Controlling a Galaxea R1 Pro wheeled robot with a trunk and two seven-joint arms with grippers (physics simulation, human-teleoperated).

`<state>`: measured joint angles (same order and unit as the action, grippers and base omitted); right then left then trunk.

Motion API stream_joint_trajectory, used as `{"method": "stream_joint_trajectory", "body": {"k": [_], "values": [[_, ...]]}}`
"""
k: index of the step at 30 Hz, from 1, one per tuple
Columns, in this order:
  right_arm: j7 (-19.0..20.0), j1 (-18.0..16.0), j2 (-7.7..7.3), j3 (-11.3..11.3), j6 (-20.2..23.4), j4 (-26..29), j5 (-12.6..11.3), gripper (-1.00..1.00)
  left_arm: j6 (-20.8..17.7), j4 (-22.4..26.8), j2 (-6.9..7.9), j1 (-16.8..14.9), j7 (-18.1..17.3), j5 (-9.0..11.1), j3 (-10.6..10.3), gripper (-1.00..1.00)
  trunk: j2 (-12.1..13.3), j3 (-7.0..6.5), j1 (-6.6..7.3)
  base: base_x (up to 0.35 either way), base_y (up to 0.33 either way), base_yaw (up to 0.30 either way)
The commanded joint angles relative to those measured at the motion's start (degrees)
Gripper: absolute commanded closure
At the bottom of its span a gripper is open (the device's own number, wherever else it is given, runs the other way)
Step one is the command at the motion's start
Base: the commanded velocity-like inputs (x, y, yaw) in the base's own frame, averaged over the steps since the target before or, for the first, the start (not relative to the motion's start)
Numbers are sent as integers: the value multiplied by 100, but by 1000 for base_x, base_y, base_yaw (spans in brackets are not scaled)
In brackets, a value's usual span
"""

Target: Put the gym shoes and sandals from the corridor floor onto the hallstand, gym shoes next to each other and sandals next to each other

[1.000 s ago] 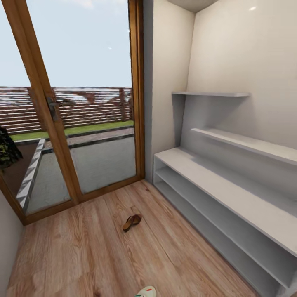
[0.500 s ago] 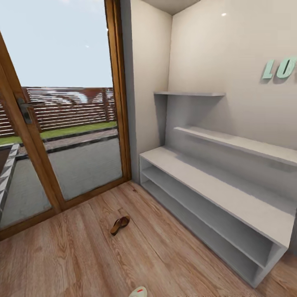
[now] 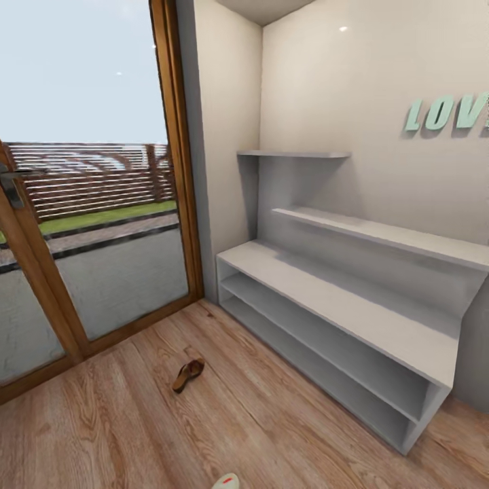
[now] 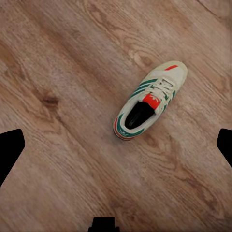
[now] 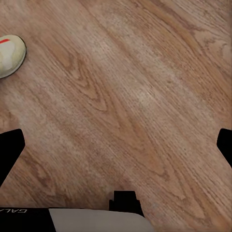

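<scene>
One dark brown sandal (image 3: 188,374) lies on the wood-plank corridor floor (image 3: 272,421), between the glass door and the hallstand (image 3: 326,299). The hallstand is a low white unit along the right wall, and its top and both shelves are bare. The toe of a cream gym shoe (image 3: 226,481) pokes in at the bottom edge of the head view. In the left wrist view, a whole gym shoe (image 4: 150,99) with green stripes lies on the planks, well beyond my open left gripper (image 4: 116,147). My right gripper (image 5: 116,147) is open over bare floor, with a gym shoe toe (image 5: 9,55) off to one side.
A wood-framed glass door (image 3: 95,204) stands at the left, showing a terrace and fence outside. Two thin white wall shelves (image 3: 380,234) hang above the hallstand. Green letters (image 3: 448,112) are on the right wall.
The head camera has turned to the right. The door, sandal and hallstand have slid leftward in the picture, and the wall letters have come into view. The shoes have not moved on the floor.
</scene>
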<state>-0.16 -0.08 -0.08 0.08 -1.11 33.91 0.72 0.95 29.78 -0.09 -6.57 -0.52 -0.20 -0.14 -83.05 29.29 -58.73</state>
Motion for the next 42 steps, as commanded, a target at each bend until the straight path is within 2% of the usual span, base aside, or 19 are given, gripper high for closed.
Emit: {"method": "stream_joint_trajectory", "body": {"k": [1,22,42], "values": [[-2,-1,-1,1,-12,1,7,-100,10,0,0,-2,-6,-3,-2,-100,-3,5,0,0,6,-32],[-2,-1,0,1,-12,1,7,-100,10,1,0,-2,6,-21,-3,-100,-3,-104,0,-17,15,-195],[-1,-1,-1,1,-3,1,7,-100,17,-11,0,-2,16,-25,10,-100,-3,-108,0,-82,2,-7]]}}
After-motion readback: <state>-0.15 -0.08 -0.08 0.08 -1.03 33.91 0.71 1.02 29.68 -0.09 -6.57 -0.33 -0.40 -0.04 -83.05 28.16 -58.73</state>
